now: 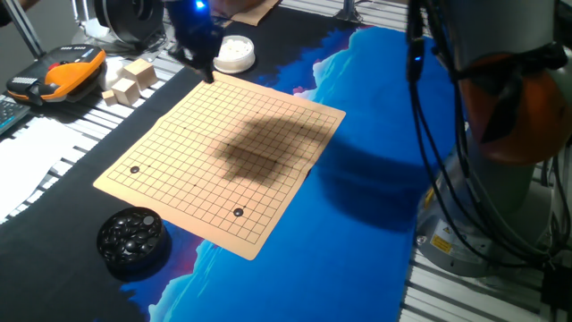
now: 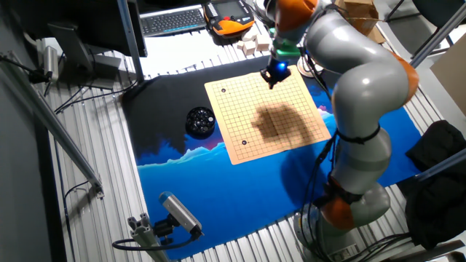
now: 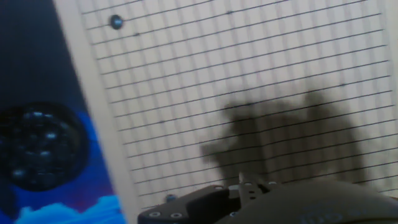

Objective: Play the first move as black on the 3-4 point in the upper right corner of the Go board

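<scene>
The gripper (image 1: pixel 207 67) hangs over the Go board (image 1: pixel 223 152) high above its middle part, toward the counter's far edge. Its fingers are shut; whether they hold a stone cannot be told from these views. The bowl of black stones (image 1: pixel 132 238) sits at the counter's near-left corner; the step in hand is probably placement, which calls for descending onto the 3-4 intersection.
</scene>
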`<state>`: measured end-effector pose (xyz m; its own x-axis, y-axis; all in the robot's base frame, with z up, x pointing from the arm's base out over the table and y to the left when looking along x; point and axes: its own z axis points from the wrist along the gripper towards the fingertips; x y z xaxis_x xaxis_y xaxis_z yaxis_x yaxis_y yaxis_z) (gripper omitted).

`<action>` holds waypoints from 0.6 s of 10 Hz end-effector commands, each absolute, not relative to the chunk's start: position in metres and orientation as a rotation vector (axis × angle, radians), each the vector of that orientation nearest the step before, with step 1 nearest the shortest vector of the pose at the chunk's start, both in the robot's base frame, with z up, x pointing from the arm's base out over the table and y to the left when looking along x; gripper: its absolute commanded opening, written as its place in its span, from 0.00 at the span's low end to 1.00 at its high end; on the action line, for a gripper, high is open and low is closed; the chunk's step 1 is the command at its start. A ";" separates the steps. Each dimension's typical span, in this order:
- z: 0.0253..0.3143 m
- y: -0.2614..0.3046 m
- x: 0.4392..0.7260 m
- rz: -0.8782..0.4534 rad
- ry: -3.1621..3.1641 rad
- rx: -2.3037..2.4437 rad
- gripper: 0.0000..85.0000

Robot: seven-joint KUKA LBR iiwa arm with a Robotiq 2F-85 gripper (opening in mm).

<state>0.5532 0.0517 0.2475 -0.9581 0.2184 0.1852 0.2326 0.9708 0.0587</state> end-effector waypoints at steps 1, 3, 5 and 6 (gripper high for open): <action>0.244 0.097 0.553 -0.111 -2.942 -0.349 0.00; 0.232 0.133 0.548 -0.107 -2.947 -0.399 0.00; 0.213 0.168 0.535 -0.093 -2.968 -0.460 0.00; 0.204 0.182 0.528 -0.086 -2.972 -0.488 0.00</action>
